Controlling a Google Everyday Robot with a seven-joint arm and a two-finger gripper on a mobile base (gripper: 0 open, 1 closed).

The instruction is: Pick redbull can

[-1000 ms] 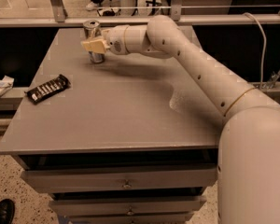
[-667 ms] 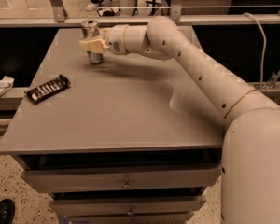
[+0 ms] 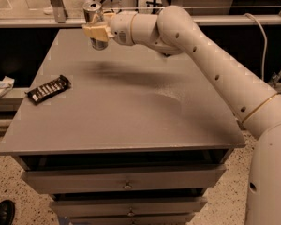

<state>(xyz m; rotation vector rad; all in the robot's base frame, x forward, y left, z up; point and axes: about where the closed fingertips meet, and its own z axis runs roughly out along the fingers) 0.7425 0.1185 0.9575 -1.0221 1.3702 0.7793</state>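
The redbull can (image 3: pixel 92 14), slim and silver with a shiny metal top, is upright at the far left of the grey table (image 3: pixel 131 116). My gripper (image 3: pixel 98 33) is shut on the can, its tan pads clamped around the can's middle. The can hangs a little above the tabletop, and a soft shadow lies on the table below and to its right. My arm reaches in from the right across the table's far edge.
A flat dark snack-bar wrapper (image 3: pixel 49 89) lies near the table's left edge. A white crumpled packet (image 3: pixel 0 89) sits on a lower ledge to the left. Drawers (image 3: pixel 126 182) front the table below. A rail and a cable run behind.
The gripper has risen with the can in it, so the can now hangs above the tabletop instead of standing on it.
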